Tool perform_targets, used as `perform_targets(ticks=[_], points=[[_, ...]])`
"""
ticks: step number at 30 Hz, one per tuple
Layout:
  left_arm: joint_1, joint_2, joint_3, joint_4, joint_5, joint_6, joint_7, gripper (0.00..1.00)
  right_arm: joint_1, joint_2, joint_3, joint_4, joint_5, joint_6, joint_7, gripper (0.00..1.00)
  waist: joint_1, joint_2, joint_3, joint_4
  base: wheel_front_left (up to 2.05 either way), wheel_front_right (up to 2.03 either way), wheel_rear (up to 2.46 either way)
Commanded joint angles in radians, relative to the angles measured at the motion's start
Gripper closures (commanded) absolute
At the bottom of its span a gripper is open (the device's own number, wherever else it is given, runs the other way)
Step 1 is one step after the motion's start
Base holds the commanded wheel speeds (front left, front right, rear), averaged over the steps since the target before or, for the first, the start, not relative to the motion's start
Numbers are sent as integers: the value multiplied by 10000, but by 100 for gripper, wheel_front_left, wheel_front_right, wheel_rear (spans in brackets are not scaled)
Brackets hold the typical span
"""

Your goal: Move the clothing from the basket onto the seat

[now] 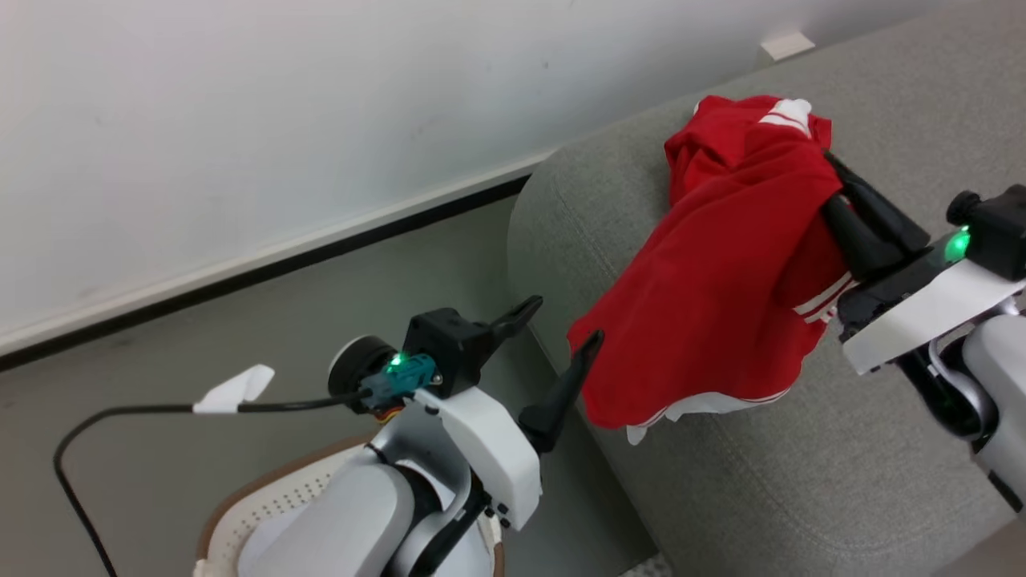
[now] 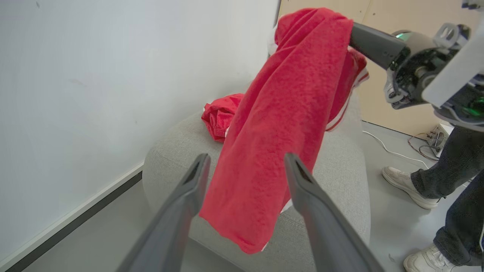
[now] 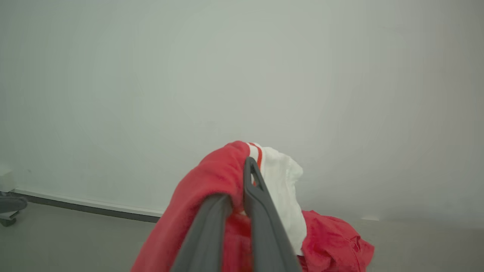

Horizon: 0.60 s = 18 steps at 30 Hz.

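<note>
A bright red piece of clothing [image 1: 721, 280] with white stripes hangs from my right gripper [image 1: 834, 180], which is shut on its upper edge above the light grey seat [image 1: 801, 481]. In the right wrist view the fingers [image 3: 257, 196] pinch red fabric and its white trim [image 3: 280, 181]. My left gripper [image 1: 561, 332] stands open just left of the hanging hem, empty; its wrist view shows the cloth [image 2: 280, 113] hanging beyond the spread fingers [image 2: 302, 181]. A second red garment [image 2: 219, 117] lies crumpled on the seat [image 2: 340, 170]. The basket [image 1: 240, 489] sits at the bottom left, mostly hidden by my left arm.
A white wall with a dark baseboard [image 1: 321, 248] runs behind the seat. A black cable with a white tag [image 1: 232, 389] trails from my left wrist. A person's legs and white shoes [image 2: 412, 185] stand on the floor past the seat, by loose wires and a small box [image 2: 435, 136].
</note>
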Motion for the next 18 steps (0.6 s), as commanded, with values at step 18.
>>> perform_targets(ticks=[18], points=[[-2690,-20,-493,-572,1079,-647,610,0,-4624,-1614,-5817,2933,-1361,-26,405,100,0,0,4632,1401,0,0,0]])
